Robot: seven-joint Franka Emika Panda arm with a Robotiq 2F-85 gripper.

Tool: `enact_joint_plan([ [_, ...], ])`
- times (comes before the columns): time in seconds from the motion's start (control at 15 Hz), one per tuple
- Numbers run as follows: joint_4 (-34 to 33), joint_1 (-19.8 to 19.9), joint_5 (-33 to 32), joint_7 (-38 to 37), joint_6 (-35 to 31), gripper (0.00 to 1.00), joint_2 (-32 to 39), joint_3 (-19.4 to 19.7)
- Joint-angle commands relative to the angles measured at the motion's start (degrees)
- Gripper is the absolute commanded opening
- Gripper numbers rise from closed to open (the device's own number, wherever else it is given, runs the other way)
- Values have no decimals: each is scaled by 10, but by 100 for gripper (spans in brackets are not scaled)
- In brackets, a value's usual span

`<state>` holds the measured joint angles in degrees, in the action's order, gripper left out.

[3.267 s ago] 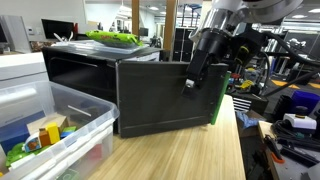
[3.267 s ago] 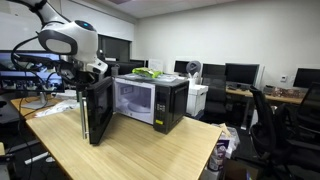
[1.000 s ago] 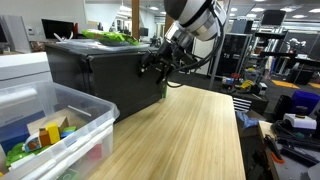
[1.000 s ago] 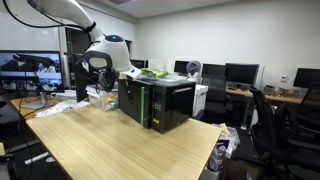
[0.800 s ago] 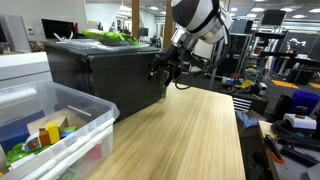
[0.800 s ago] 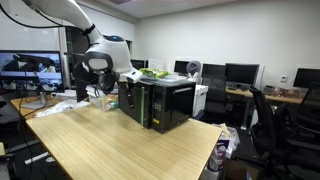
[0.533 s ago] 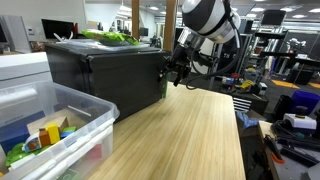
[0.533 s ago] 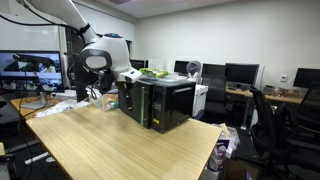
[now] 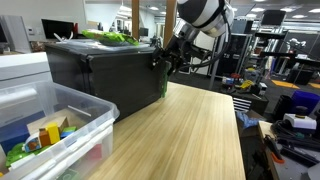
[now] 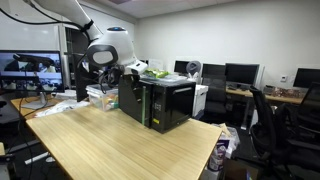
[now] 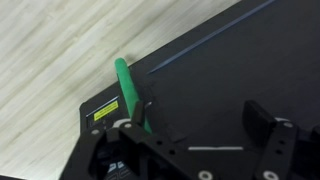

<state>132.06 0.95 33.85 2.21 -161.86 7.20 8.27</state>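
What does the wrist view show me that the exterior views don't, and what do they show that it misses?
Only the wrist view: a close-up of the small yellow label on the black microwave oven, beside a slim green bar.

Only an exterior view: the clear plastic bin of colourful items, and the green item on the microwave's top.

Both: the microwave, the light wooden table, and the open gripper close to the microwave, holding nothing.
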Motion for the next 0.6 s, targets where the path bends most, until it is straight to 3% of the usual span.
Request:
enact_joint_plan([
  [0.0,-81,3,36,-12,-48,100,69,-5],
  [0.33,-74,-1,39,-15,-38,100,65,-1],
  [0.4,-46,-6,14,-25,-12,100,43,8],
  [0.53,8,23,-66,-51,69,100,-13,-6],
])
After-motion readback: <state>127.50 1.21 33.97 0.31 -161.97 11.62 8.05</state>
